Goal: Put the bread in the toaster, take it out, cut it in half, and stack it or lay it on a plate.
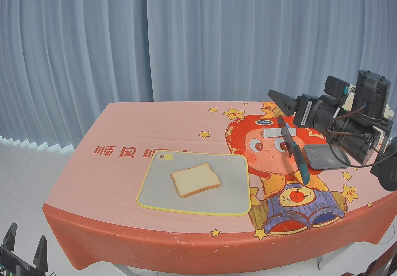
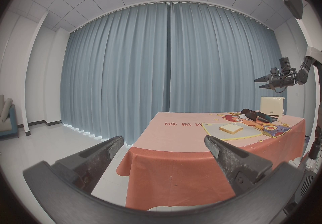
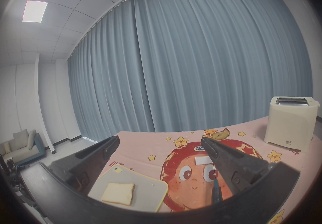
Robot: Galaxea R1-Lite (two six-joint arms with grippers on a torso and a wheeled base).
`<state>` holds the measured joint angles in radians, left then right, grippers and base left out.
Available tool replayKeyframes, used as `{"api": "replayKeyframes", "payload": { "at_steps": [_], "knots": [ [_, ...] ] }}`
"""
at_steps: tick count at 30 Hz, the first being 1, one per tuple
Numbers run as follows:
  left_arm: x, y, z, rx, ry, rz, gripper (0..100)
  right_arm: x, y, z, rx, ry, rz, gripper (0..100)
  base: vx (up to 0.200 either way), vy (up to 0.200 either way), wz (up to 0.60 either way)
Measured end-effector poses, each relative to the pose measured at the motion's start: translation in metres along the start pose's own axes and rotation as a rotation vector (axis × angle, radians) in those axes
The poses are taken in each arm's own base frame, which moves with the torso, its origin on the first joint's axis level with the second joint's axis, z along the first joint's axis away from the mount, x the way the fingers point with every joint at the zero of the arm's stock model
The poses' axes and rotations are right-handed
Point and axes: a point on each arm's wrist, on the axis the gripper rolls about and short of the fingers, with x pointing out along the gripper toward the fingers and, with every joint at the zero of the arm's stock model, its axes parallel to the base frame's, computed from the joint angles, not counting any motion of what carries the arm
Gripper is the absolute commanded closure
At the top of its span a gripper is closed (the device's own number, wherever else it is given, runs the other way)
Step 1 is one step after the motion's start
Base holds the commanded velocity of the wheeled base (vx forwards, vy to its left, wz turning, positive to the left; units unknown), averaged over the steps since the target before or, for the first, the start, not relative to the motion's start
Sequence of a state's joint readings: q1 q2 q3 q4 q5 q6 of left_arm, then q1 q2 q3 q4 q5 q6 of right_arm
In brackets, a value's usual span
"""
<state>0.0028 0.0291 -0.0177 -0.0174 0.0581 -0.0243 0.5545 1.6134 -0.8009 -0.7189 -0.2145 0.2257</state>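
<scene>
Bread (image 1: 195, 179) is what you're after: one pale, untoasted-looking slice lying flat near the middle of the grey cutting board (image 1: 161, 196), which sits a little toward 7 o'clock from the table's centre.

Your right gripper (image 3: 159, 140) hangs above the table at about 2 o'clock from the slice, fingers spread wide and holding nothing. Your left gripper (image 2: 163, 139) is low and off the table, out around 8 o'clock, also spread and empty.

The knife (image 1: 294, 150) lies on the cloth at 3 o'clock from the bread. The toaster (image 3: 291, 122) stands on the table farther out past it, slots facing up.

Expect the slice to be very light, soft and easy to crush or tear. It will likely skid on the smooth board if you push it sideways. Because it lies flat, you'll probably need to work one finger under a crust edge. The crust looks firmer than the crumb, so pinch there, across the thickness, and close gently. A hold near the middle of one edge should let the slice hang straight for the slot.
</scene>
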Motion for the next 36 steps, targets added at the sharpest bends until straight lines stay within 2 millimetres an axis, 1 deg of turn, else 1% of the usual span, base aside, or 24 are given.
{"api": "replayKeyframes", "payload": {
  "at_steps": [3, 6, 9, 14, 17, 22, 28, 36],
  "knots": [
    [0.0, 0.0, 0.0, 0.0, 0.0, 0.0, 0, 0.004, -0.003, 0.011, -0.004, -0.007, -0.018, 0, 0.0, 0.0, 0.0],
    [0.0, 0.0, 0.0, -0.001, 0.0, 0.0, 0, 0.007, -0.009, 0.016, -0.011, -0.003, -0.047, 0, 0.0, 0.0, 0.0],
    [0.0, 0.0, 0.0, -0.001, 0.0, 0.0, 0, 0.01, -0.018, 0.015, -0.022, 0.005, -0.078, 0, 0.0, 0.0, 0.0],
    [0.0, 0.0, 0.0, 0.0, 0.0, 0.0, 0, 0.019, -0.042, 0.01, -0.033, 0.024, -0.166, 0, 0.0, 0.0, 0.0],
    [0.0, 0.0, 0.0, -0.001, 0.0, 0.0, 0, 0.024, -0.048, 0.005, -0.038, 0.044, -0.192, 0, 0.0, 0.0, 0.0],
    [0.0, 0.0, 0.0, 0.0, 0.0, 0.0, 0, 0.032, -0.053, -0.006, -0.044, 0.082, -0.213, 0, 0.0, 0.0, 0.0],
    [0.0, 0.0, 0.0, 0.0, 0.0, 0.0, 0, 0.032, -0.055, -0.023, -0.06, 0.211, -0.235, 0, 0.0, 0.0, 0.0],
    [0.0, 0.0, 0.0, 0.0, 0.0, 0.0, 0, 0.032, -0.055, -0.027, -0.069, 0.242, -0.264, 0, 0.0, 0.0, 0.0]
  ]
}}
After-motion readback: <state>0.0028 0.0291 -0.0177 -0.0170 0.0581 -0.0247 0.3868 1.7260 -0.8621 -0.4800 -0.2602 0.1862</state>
